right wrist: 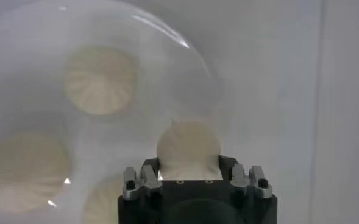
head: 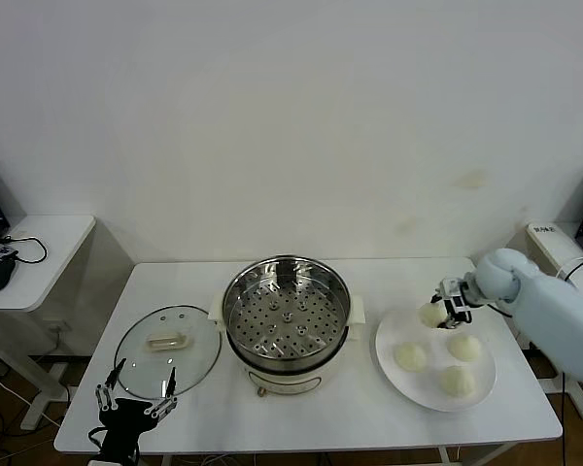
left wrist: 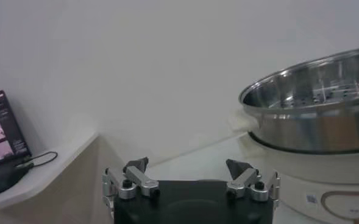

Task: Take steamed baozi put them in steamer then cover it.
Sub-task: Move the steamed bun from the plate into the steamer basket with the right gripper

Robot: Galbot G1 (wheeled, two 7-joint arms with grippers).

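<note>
Right gripper (head: 437,313) grips one baozi (right wrist: 188,145) above the plate (head: 481,388), ready to carry it to the empty steamer (head: 287,311); three buns wait; lid (head: 167,339) lies left; left gripper (head: 134,408) idles open.

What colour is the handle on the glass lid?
Cream-white, on the cover lying beside the steamer; best seen in the head view.

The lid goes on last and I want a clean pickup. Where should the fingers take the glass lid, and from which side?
Grip the cream bar handle at the centre of the lid, coming straight down from above with the fingers across its short width. The lid lies flat on the table left of the steamer, so its thin rim offers little to hold. The left gripper, open, is likely nearest.
</note>
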